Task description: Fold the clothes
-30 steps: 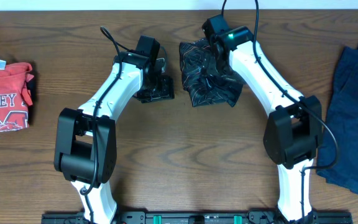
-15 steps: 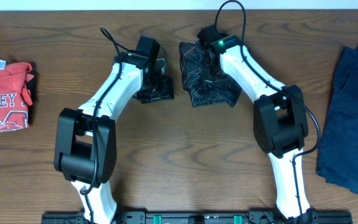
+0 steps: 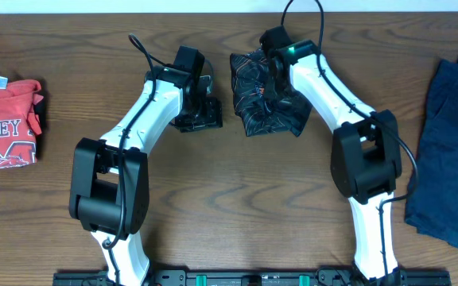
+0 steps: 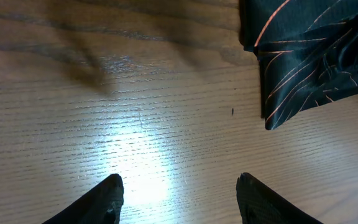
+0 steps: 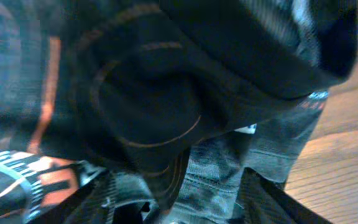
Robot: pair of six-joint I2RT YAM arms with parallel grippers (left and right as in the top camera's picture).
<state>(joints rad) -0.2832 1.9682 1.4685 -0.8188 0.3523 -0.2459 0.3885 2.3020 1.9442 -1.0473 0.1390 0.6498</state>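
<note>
The black jersey (image 3: 265, 103) with thin orange contour lines lies crumpled at the table's back centre. My right gripper (image 3: 273, 86) is down on it. In the right wrist view the gripper (image 5: 182, 202) has its jaws spread wide, with jersey fabric (image 5: 166, 93) bunched between and under them. My left gripper (image 3: 200, 114) is just left of the jersey. In the left wrist view it (image 4: 179, 186) is open and empty over bare wood, and the jersey's edge (image 4: 309, 68) shows at the top right.
A folded red printed tee (image 3: 6, 127) lies at the table's left edge. A plain navy garment (image 3: 452, 151) is spread at the right edge. The wooden table (image 3: 237, 199) runs in front of both arms.
My right arm swung a little left over the jersey, then back right. The jersey's top edge shifted slightly. The left arm has not moved.
</note>
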